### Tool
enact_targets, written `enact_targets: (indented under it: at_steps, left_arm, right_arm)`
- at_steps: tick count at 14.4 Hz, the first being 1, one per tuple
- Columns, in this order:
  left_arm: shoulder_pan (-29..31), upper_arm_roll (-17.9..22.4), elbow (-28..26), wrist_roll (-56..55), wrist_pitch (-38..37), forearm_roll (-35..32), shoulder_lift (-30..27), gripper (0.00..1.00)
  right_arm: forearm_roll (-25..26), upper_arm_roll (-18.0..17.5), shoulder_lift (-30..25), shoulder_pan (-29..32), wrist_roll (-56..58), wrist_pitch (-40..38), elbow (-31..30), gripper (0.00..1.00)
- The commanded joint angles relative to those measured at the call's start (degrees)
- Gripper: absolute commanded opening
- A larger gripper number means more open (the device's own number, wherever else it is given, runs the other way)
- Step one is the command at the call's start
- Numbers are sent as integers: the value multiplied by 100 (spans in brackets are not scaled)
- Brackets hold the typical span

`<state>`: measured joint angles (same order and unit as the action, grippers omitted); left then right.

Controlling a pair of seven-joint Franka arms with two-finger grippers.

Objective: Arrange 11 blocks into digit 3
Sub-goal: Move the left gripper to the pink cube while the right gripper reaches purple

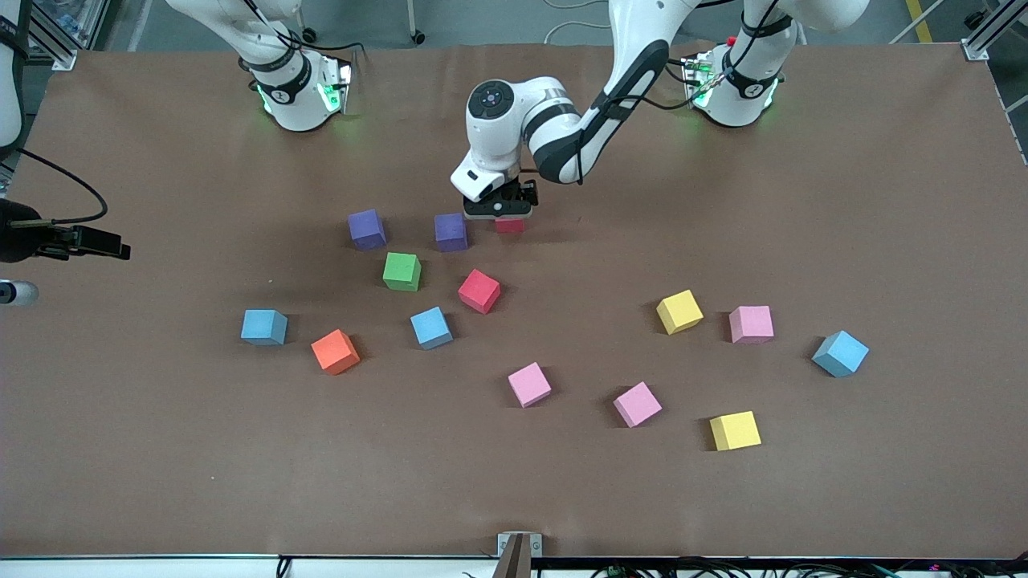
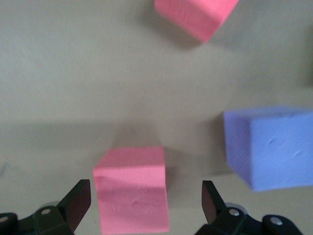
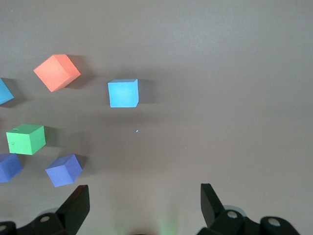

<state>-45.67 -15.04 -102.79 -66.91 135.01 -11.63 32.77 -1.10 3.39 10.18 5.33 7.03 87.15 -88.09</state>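
Left wrist view shows the left gripper [image 2: 145, 200] spread above a red block [image 2: 131, 188], bare table on both sides, purple block [image 2: 269, 147] near.

A wide brown table [image 1: 803, 498] fills the view, evenly lit; grey floor [image 1: 498, 20] shows along its top edge, with aluminium frame posts [image 1: 992, 32] at the corners; cables [image 1: 723, 568] trail below.

green cube [image 1: 401, 270], brown table [image 1: 883, 201]

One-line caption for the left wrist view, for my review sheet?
Left gripper open above a red block resting on the table, a purple block beside it.
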Motion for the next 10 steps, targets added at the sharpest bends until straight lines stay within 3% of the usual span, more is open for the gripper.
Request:
enact_targets:
  at_steps: [1, 5, 9, 10]
  left_arm:
    - [399, 10, 775, 178, -702, -85, -16, 100]
    - [1234, 10, 1453, 888, -853, -41, 185, 100]
    - [1692, 10, 2858, 557, -679, 29, 1098, 100]
    - [1789, 10, 2948, 443, -373, 55, 1266, 100]
  right_arm:
    - [-21, -75, -17, -6, -865, 108, 21, 100]
    - [-30, -93, 62, -357, -2299, 364, -155, 100]
    - [-30, -93, 72, -832, -3986, 654, -419, 100]
    - [-56, -102, 72, -841, -4260, 689, -471, 100]
